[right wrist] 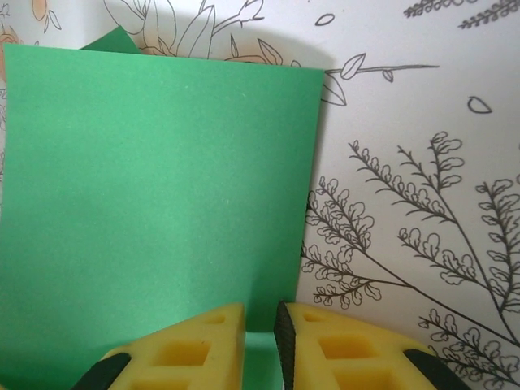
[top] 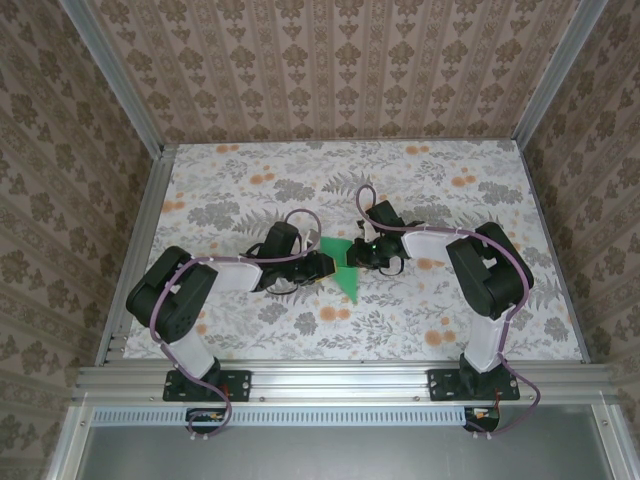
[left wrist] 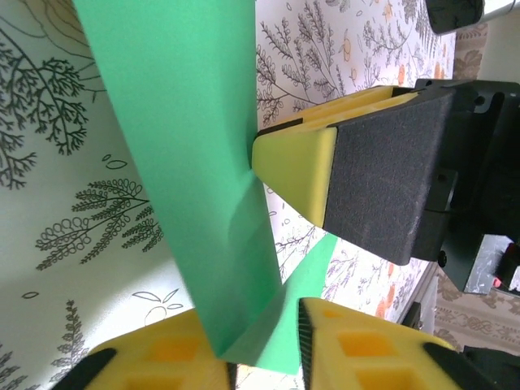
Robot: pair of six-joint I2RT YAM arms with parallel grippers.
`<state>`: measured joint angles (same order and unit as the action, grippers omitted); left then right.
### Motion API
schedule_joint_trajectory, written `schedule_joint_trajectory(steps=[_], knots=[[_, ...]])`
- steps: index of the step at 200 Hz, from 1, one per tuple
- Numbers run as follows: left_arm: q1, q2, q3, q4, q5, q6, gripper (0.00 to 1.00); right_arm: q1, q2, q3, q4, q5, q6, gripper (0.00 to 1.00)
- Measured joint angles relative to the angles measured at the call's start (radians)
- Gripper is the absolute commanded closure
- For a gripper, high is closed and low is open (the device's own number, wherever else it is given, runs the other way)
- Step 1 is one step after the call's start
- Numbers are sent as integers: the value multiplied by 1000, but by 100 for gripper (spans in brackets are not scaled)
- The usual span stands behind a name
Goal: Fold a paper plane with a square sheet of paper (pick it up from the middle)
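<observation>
Left pincer narrow, closing on raised fold of square sheet of paper; right pincer narrow, opening at sheet edge. Sheet mid-tabletop, pincers at 9 and 3 o'clock. Left wrist view: right pincer's yellow fingertip against sheet.

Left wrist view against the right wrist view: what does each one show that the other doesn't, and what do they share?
Left wrist: the paper is creased, with a flap turning off to one side, and the right gripper meets its edge from the far side. Right wrist: one flat face of the paper with a square corner, and a second green tip poking out behind its top edge. Shared: green paper running between that camera's own yellow fingers, with the floral table behind it.
</observation>
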<state>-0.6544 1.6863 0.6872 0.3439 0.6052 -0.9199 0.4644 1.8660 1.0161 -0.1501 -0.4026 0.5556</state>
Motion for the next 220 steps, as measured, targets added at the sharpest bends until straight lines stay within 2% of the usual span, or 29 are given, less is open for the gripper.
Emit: schedule_joint_trajectory(steps=[23, 59, 135, 177, 220], knots=[[0, 0, 0, -11, -7, 11, 88, -2, 0, 3, 1, -6, 1, 70], [-1, 0, 3, -45, -42, 14, 92, -5, -44, -7, 12, 19, -6, 48], [-27, -16, 60, -203, -146, 0, 95, 6, -444, -275, 182, 238, -109, 15], [-46, -19, 103, -305, -204, -31, 95, 93, -571, -431, 306, 351, -216, 15], [-52, -29, 120, -367, -237, -76, 95, 259, -568, -550, 458, 451, -370, 23]])
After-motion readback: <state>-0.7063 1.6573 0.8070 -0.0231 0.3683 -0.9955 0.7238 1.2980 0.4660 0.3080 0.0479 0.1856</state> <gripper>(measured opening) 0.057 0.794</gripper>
